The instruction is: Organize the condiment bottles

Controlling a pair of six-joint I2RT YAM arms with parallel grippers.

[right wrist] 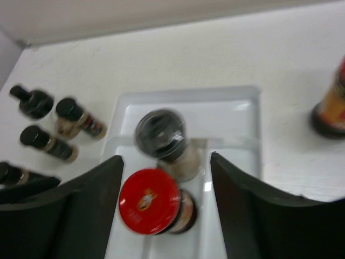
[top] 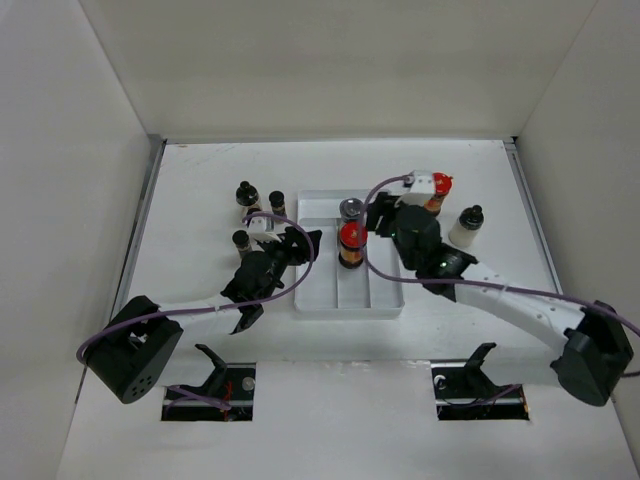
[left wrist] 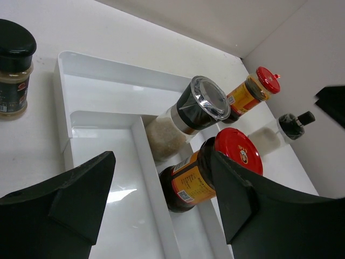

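- Condiment bottle with red cap [top: 350, 243] is standing inside the tray [top: 385, 300], just beside the silver-capped bottle [top: 350, 210].
- I am holding my left gripper [left wrist: 161, 164] and right gripper [right wrist: 166, 162] partly open at the tray's edges, gripping nothing.

The overhead camera sits high at the 6 o'clock edge of the table [top: 200, 180], looking down toward 12 and taking in everything. The left wrist camera is low and close at the 9 o'clock side of the tray [left wrist: 102, 91], facing 2 o'clock. The right wrist camera hangs close above, pointing steeply down toward 11. All three catch the red-capped bottle [top: 350, 240] and silver-capped bottle [top: 351, 209] in that tray.
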